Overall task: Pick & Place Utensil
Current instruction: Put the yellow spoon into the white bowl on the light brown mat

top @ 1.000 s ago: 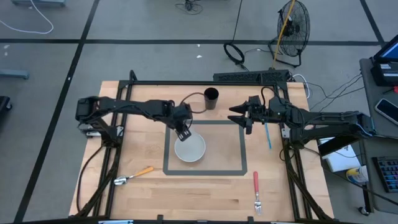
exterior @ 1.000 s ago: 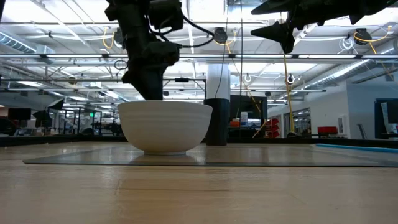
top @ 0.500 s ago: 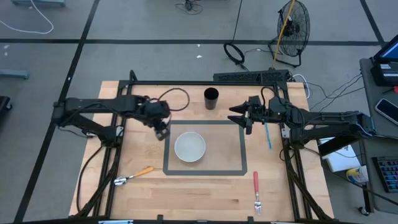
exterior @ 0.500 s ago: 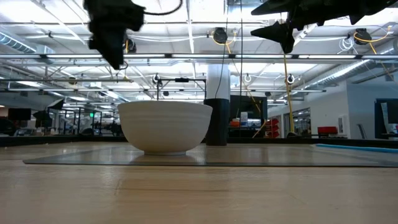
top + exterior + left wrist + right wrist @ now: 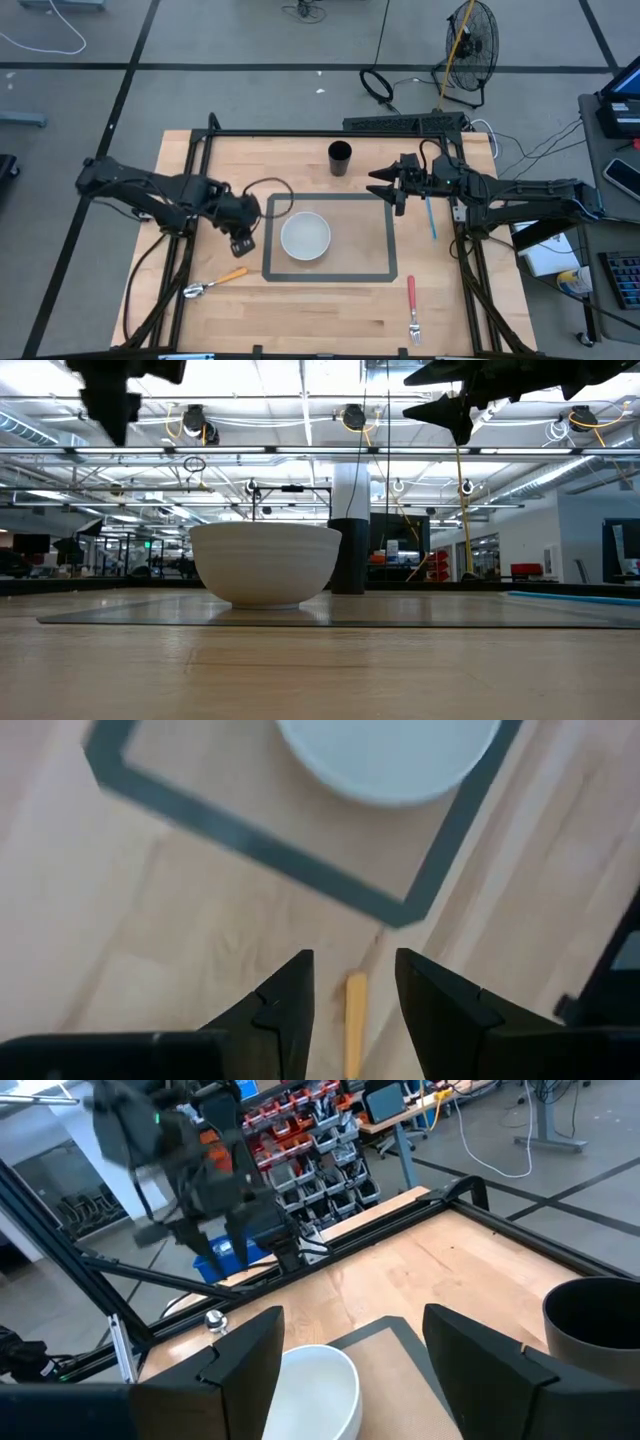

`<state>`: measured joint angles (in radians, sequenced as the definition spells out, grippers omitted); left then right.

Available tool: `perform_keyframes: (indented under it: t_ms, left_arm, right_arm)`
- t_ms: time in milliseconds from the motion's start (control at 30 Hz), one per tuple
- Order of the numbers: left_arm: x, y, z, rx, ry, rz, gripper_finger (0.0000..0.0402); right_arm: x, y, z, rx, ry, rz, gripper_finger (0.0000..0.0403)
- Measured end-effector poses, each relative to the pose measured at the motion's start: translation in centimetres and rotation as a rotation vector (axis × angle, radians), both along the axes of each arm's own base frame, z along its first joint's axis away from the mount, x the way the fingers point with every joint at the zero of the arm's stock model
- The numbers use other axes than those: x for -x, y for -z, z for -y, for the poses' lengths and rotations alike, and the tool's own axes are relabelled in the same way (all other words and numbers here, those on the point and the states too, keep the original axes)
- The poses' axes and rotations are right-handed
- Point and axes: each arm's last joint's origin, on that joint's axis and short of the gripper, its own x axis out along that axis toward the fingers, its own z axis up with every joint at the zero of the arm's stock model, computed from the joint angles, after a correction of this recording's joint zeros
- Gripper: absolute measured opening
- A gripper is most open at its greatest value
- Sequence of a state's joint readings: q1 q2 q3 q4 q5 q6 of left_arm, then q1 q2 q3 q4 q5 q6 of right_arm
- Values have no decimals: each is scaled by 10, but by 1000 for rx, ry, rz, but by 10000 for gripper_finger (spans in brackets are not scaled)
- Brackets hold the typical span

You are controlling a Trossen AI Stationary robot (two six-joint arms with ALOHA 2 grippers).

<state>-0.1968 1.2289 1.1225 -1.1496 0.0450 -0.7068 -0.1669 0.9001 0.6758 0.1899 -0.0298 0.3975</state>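
A spoon with an orange handle (image 5: 216, 281) lies flat on the table near its front left; its handle shows in the left wrist view (image 5: 355, 1025). A white bowl (image 5: 305, 236) stands inside a grey taped rectangle (image 5: 330, 276). My left gripper (image 5: 243, 239) is open, above the table left of the bowl, between bowl and spoon. My right gripper (image 5: 388, 187) is open and empty, raised over the rectangle's far right corner. A red-handled fork (image 5: 411, 305) lies at the front right, a blue utensil (image 5: 430, 217) at the right.
A black cup (image 5: 340, 157) stands at the far middle of the table. Black frame rails (image 5: 190, 200) run along the table's left, right and far sides. Bare wood lies in front of the rectangle.
My left gripper has drawn away from over the bowl's far rim, going toward the table's left edge and then toward its near edge, nearer the orange spoon. It stays open. The bowl and the right arm have kept still.
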Motion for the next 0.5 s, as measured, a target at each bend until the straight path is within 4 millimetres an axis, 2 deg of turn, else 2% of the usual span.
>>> perform_keyframes:
  t_ms: [200, 500]
  left_arm:
    - [10, 31, 34, 30, 69, -33, 147]
    - [32, 76, 73, 108, 26, -54, 147]
  right_arm:
    - [0, 0, -2, 19, -57, -2, 238]
    - [0, 0, -3, 34, -110, -2, 238]
